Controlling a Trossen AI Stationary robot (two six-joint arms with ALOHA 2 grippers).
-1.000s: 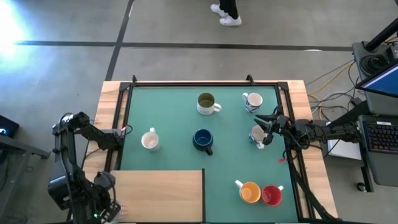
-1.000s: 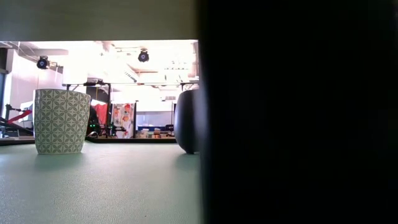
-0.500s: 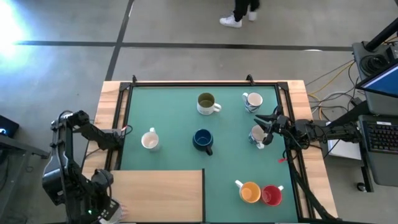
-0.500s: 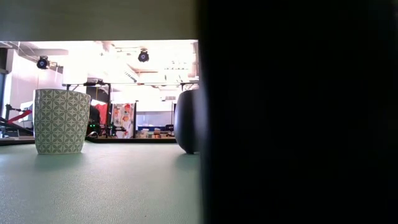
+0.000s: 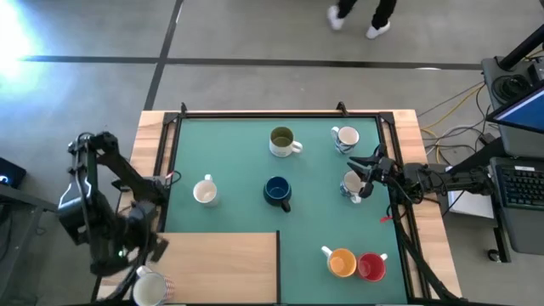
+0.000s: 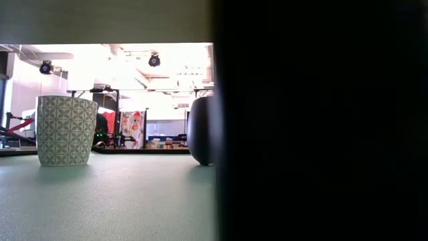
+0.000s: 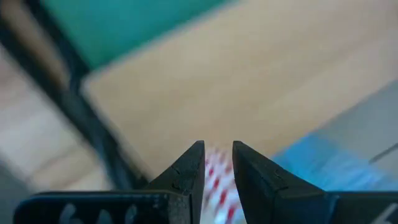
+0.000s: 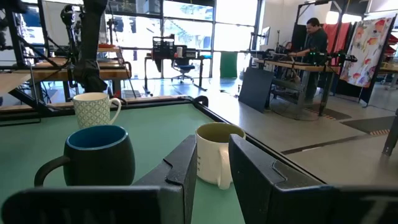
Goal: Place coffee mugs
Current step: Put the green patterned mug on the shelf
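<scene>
Orange mug [image 5: 341,262] in high view only

My work surface is a matt green mat [image 5: 238,161] with a fine pebbled grain, framed by pale unfinished wood [image 5: 153,136]. A smooth light wooden board [image 5: 217,268] covers one corner. The mugs look like glazed ceramic: glossy dark blue mug [image 8: 99,155], patterned white mug [image 6: 65,130].

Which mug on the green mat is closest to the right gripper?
The white mug at the mat's right edge, directly beside the right gripper. The other white mug sits farther toward the far edge.
</scene>
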